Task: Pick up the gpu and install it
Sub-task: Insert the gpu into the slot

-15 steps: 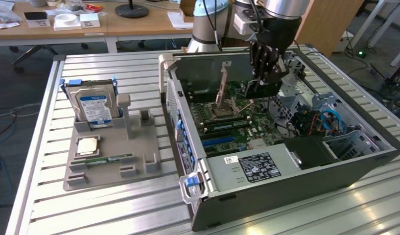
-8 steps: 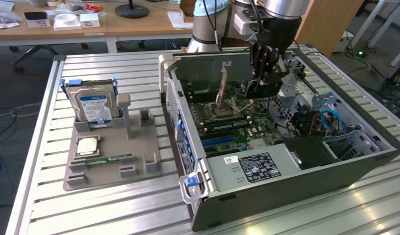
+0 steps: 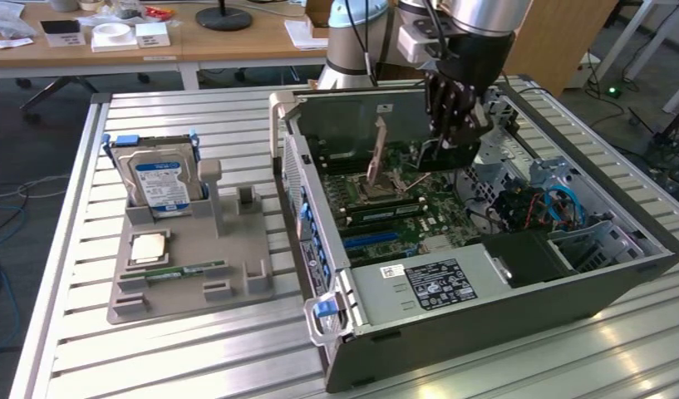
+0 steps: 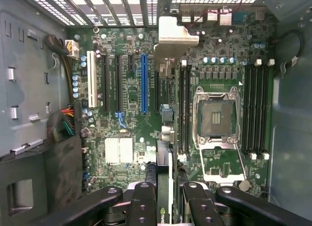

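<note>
Gripping the gpu (image 3: 448, 155), the gripper (image 3: 455, 137) reaches down into the open case (image 3: 517, 307) in the exterior view. It is over the far part of the board (image 3: 395, 216), away from the case's back wall. The jaws pinch the card from both sides, and it stands on edge below them. Whether its lower edge touches the board cannot be told from here. The case lies on its side on a slatted table (image 3: 206, 349). Well apart, to the exterior view's left, is a grey tray (image 3: 184, 295). A hard drive (image 3: 162, 179) stands upright in the tray and a memory stick (image 3: 189, 271) lies flat in it.

From the wrist view, the fingers (image 4: 141, 206) sit on either side of the gpu (image 4: 165, 172), which is seen edge-on. It runs away from the gripper (image 4: 168, 204) to its pale bracket (image 4: 174, 33) at the slotted back wall. Beneath it the card lines up between the blue slot (image 4: 144, 82) and the memory slots next to the socket (image 4: 218, 119). The blue slot is bare along its whole length. Whether the card is seated in any slot cannot be told.
</note>
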You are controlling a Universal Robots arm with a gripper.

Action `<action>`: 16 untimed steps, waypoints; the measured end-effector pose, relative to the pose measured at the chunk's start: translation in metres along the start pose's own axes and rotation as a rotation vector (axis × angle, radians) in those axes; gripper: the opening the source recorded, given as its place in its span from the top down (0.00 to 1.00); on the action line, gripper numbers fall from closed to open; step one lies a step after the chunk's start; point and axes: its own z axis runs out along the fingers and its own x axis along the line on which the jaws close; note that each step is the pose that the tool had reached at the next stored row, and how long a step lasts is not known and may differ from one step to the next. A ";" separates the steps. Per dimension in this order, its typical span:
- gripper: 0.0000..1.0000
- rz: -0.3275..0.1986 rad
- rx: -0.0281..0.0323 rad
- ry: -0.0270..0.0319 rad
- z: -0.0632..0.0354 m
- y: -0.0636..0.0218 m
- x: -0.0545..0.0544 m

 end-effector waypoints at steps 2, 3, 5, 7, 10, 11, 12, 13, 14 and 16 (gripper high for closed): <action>0.74 0.000 0.0000 0.0000 0.0000 0.0010 0.001; 0.74 0.000 0.0000 0.0003 0.0001 0.0011 0.001; 0.74 0.000 0.0000 0.0025 0.0002 0.0013 0.001; 0.74 0.000 0.0001 0.0045 0.0013 0.0015 0.001; 0.74 0.000 0.0001 0.0071 0.0044 0.0017 0.001; 0.74 0.000 0.0001 0.0076 0.0045 0.0017 0.001; 0.74 0.000 0.0001 0.0081 0.0046 0.0018 0.001; 0.74 0.000 0.0000 0.0082 0.0046 0.0018 0.001; 0.74 0.000 0.0002 0.0079 0.0048 0.0018 0.001; 0.74 0.000 0.0002 0.0080 0.0048 0.0018 0.001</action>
